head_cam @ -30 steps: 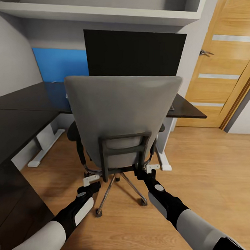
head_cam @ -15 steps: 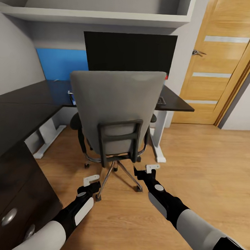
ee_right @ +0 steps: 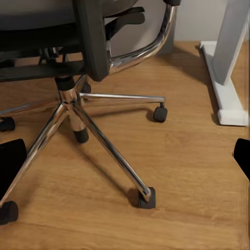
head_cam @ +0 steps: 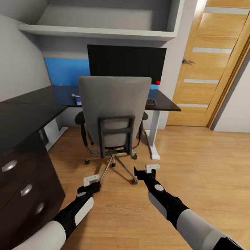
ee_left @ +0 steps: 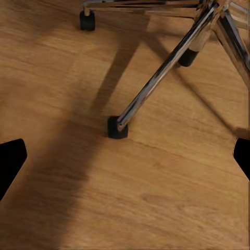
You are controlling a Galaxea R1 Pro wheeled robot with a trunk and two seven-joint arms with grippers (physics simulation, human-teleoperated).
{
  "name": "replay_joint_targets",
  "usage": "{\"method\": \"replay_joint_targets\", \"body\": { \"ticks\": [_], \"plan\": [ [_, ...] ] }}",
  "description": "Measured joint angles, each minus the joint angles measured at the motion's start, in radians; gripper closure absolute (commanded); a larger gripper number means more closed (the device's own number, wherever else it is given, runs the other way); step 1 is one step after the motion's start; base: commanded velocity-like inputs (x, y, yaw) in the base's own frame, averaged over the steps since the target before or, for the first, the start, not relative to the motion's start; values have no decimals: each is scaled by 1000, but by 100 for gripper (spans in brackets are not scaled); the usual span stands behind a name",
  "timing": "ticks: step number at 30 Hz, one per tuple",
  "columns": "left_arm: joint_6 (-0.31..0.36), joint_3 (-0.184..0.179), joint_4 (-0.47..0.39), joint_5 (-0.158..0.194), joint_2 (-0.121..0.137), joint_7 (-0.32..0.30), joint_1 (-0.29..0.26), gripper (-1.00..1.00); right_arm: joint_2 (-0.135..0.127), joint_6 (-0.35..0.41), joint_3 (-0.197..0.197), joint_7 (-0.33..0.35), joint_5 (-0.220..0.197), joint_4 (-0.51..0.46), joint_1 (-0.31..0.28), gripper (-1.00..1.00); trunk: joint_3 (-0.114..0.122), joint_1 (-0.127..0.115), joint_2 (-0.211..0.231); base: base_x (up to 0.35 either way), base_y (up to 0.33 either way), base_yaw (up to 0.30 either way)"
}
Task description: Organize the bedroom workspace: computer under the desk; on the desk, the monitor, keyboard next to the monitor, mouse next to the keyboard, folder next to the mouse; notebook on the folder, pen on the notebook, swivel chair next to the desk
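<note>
Swivel chair [head_cam: 112, 113] stands at the desk [head_cam: 27, 111] beyond both open, empty end effectors [head_cam: 91, 180] [head_cam: 147, 169]. Monitor [head_cam: 126, 61] and keyboard [head_cam: 151, 102] already sit on the desk; stacking judged unconfirmed.

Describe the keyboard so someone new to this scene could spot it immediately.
Start at the black desk by the wooden door. Right of the grey chair, below the monitor's red light, lies the keyboard: the only flat thing with rows of keys.

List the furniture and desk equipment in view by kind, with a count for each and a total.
Swivel chair: 1
Desk: 1
Monitor: 1
Keyboard: 1
Drawer knobs: 3
Door: 1
Wall shelf: 1
Total: 9
</note>
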Motion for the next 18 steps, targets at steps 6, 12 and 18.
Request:
{"method": "replay_joint_targets", "body": {
  "ticks": [6, 12, 18],
  "plan": [
    [0, 1, -1, 2, 1, 0, 0, -100, 0, 0, 0, 1, -1, 0, 0, -100, 23, -3, 1, -291, -11, 0],
    [0, 0, -6, 2, 2, 2, 0, -100, 3, 4, -3, 0, -5, -2, 0, -100, 43, -23, 36, -75, -2, 0],
    [1, 2, -8, 3, 2, 4, 0, -100, 3, 4, -3, -1, -3, -4, 0, -100, 62, -46, 78, -9, 0, 0]
  ]
}}
